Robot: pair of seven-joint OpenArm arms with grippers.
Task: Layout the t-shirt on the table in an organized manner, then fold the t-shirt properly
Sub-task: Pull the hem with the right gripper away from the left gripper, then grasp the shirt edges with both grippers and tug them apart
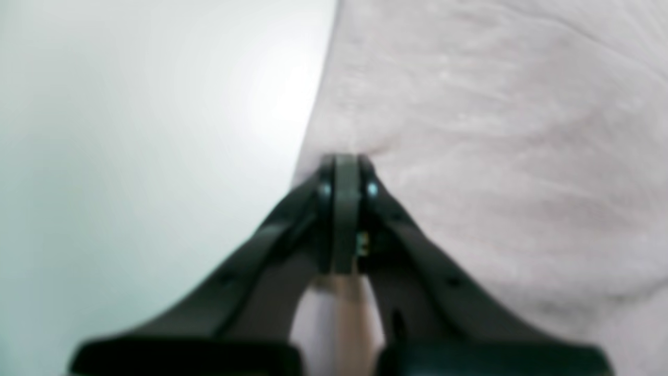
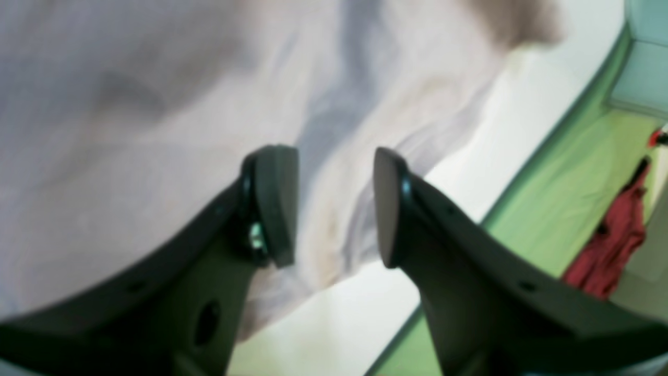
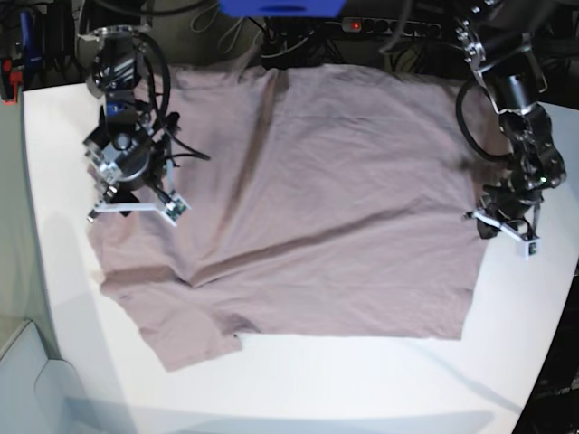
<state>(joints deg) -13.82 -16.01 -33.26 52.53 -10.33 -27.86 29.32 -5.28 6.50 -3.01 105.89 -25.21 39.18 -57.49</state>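
Left gripper (image 1: 344, 159) pinched shut on the t-shirt (image 3: 335, 190) edge; right gripper (image 2: 334, 203) parted, empty, above cloth.

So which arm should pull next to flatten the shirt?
Probably left: the left gripper is shut on the t-shirt edge, ready to pull. The right gripper hangs open over cloth, holding nothing.

I counted one t-shirt (image 3: 317, 199), the only garment spread out in front of me, and one white surface (image 3: 362, 380) beneath it. Two arms were in view, each carrying one end effector: the left end effector (image 3: 507, 221) and the right end effector (image 3: 136, 194). Behind the surface I saw one power strip (image 3: 389, 25) and one blue object (image 3: 280, 7).
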